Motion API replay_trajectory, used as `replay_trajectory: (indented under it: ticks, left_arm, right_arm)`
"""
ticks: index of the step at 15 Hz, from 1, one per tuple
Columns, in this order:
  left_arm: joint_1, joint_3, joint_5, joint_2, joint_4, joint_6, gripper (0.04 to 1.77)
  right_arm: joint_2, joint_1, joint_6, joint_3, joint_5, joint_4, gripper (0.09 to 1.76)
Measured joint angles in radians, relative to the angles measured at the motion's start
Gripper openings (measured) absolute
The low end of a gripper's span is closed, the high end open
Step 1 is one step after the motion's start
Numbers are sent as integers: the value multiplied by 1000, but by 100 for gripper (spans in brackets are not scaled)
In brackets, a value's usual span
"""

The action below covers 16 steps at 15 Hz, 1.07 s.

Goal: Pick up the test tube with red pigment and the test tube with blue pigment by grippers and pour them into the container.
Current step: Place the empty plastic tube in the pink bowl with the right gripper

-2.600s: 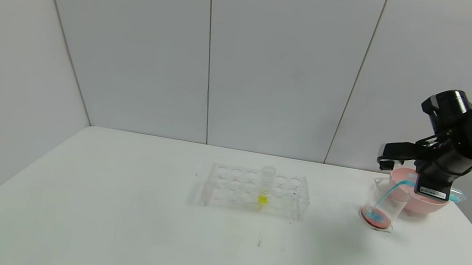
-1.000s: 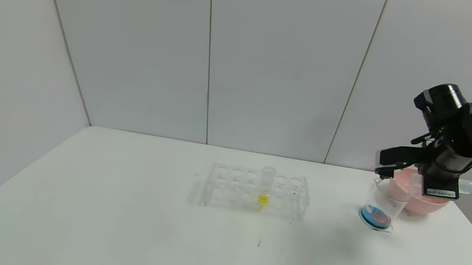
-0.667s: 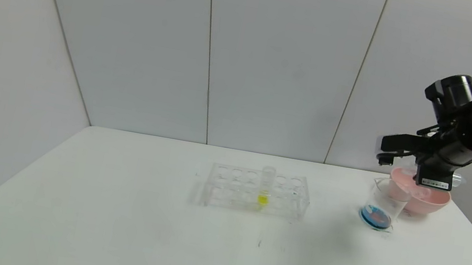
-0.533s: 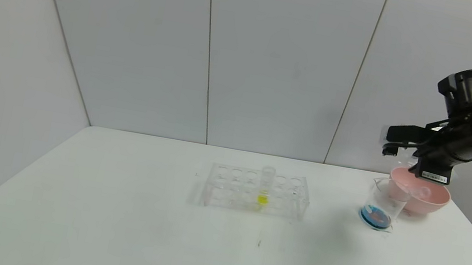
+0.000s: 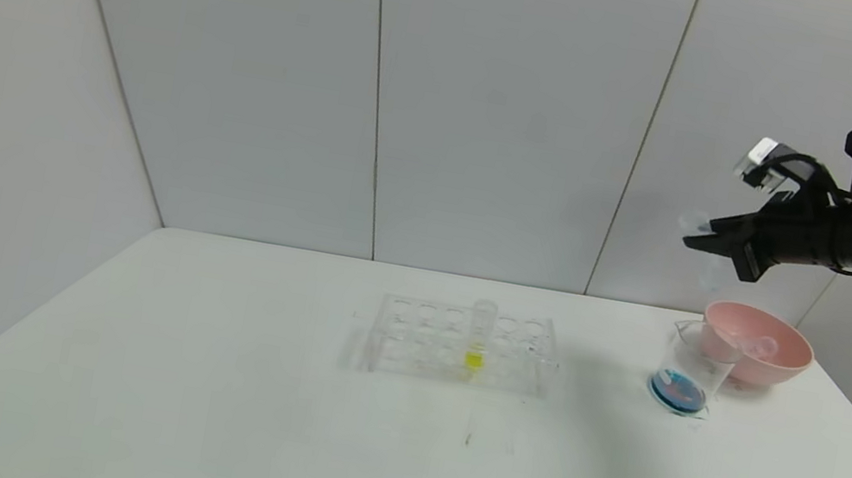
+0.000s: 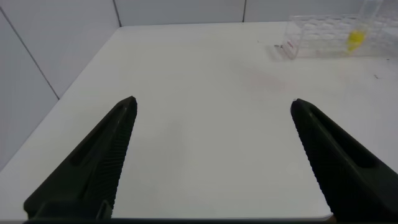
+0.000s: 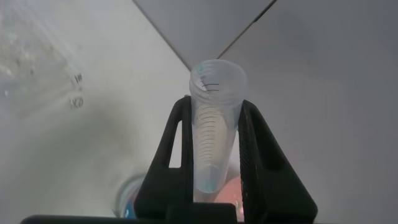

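head view shows the right gripper (image 5: 698,234) raised high over the table's far right corner, arm reaching level toward the robot's left, jaws closed on the blue tube (image 5: 702,254), which now looks emptied; only a faint blue trace shows near its rim in the right wrist view (image 7: 212,134). tube hangs roughly upright from the fingertips, long axis near vertical, though its faintness against the wall makes the exact tilt hard to judge. beaker (image 5: 694,367) stands on the table almost straight below the gripper, well apart from it, holding a blue layer with red at the bottom. pink bowl (image 5: 786,359) sits just behind the beaker, toward the robot's right, with one clear emptied tube (image 5: 758,345) lying in it. judgement: both pours appear done, and the coming move turns on the bowl lying below and slightly right of the held tube, so the right arm is the nearer one. rack (image 5: 460,343) with the yellow tube (image 5: 479,338) stands mid-table, well apart. left gripper (image 6: 211,155) is parked low at the near left edge, jaws wide, holding nothing
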Motion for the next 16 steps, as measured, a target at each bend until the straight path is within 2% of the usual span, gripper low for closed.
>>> replay_trajectory:
  ticks: [2, 4, 6, 10, 13, 16]
  left_arm:
    - [0, 0, 0, 0, 0, 0, 176]
    - [0, 0, 0, 0, 0, 0, 176]
    - [0, 0, 0, 0, 0, 0, 176]
    - [0, 0, 0, 0, 0, 0, 176]
    - [0, 0, 0, 0, 0, 0, 176]
    - [0, 0, 0, 0, 0, 0, 176]
  right_arm:
    - [-2, -6, 220, 45, 60, -210, 49]
    - [-17, -14, 408, 158, 76, -458, 49]
    - [-41, -30, 523, 293, 73, -664, 49]
    - [-105, -88, 626, 564, 60, -886, 49]
    - [-140, -141, 672, 724, 59, -1083, 49]
    - [-159, -170, 684, 825, 62, -1140, 49]
